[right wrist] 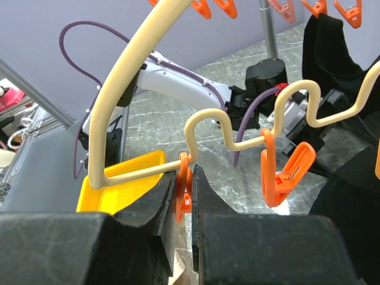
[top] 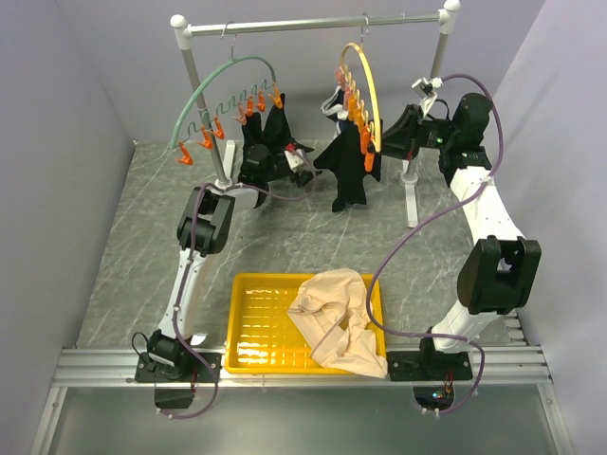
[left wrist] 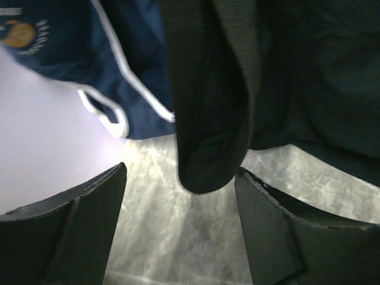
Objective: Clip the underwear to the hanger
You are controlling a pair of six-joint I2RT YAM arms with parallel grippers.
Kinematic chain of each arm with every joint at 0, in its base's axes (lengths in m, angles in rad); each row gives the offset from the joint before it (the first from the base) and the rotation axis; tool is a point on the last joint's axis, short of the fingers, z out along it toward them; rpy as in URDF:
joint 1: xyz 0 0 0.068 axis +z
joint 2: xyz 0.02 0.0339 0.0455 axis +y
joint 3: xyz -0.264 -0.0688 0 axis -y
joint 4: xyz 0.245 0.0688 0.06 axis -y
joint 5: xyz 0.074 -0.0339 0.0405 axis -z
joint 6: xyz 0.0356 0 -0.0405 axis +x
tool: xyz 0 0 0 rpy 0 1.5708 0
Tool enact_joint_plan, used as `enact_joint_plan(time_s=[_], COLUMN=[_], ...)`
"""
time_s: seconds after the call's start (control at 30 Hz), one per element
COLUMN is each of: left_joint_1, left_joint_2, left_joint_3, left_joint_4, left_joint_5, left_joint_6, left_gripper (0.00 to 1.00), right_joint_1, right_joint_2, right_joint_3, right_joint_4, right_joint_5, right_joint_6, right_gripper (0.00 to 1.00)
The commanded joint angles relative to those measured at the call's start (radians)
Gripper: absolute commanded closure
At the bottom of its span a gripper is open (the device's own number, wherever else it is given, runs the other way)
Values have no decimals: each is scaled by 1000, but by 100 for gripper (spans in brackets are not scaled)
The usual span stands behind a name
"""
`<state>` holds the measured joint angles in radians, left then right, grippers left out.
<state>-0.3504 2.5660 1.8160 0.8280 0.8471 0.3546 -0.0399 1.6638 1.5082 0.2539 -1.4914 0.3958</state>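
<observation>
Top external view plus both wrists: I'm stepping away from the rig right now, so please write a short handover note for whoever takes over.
Tools: the left tool is open, one finger on either side of the hanging tip of the underwear, not gripping it. The right tool is shut on an orange clip at one end of the wavy wire of the hanger; no fabric shows in that clip.
Things: the underwear hangs from the hanger, which is hooked on the rail.
Done: at least one clip appears to hold it.
Left: probably feed another edge into the pinched clip, then release.
</observation>
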Motion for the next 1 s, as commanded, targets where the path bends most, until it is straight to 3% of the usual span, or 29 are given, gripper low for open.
enact_joint_plan(time_s=[0.0, 0.1, 0.13, 0.33, 0.43, 0.67, 0.8, 0.97], left_joint_1=[-16, -22, -22, -19, -15, -7, -13, -39], left_joint_2=[17, 17, 14, -55, -125, -378, -525, -602], left_joint_3=[68, 77, 75, -3, -75, -341, -394, -403], left_joint_4=[-33, -70, -72, -93, -86, -79, -162, -168], left_joint_5=[60, 63, 61, 89, 116, 202, 244, 279], left_joint_6=[56, 81, 75, 63, 70, 43, 35, -37], left_gripper=[22, 31, 42, 87, 100, 100, 100, 100], right_joint_1=[-8, -8, -8, -8, -8, -8, -8, -6], right_joint_2=[11, 11, 11, 8, 5, -2, -9, -18], right_joint_3=[61, 63, 63, 50, 46, 46, 44, 38], right_joint_4=[44, 48, 50, 50, 51, 19, -13, -35], right_joint_5=[-32, -30, -32, -30, -27, 11, 52, 94], right_joint_6=[18, 21, 23, 15, 14, -21, -52, -63], right_gripper=[100, 100, 100, 100, 100, 100, 100, 100])
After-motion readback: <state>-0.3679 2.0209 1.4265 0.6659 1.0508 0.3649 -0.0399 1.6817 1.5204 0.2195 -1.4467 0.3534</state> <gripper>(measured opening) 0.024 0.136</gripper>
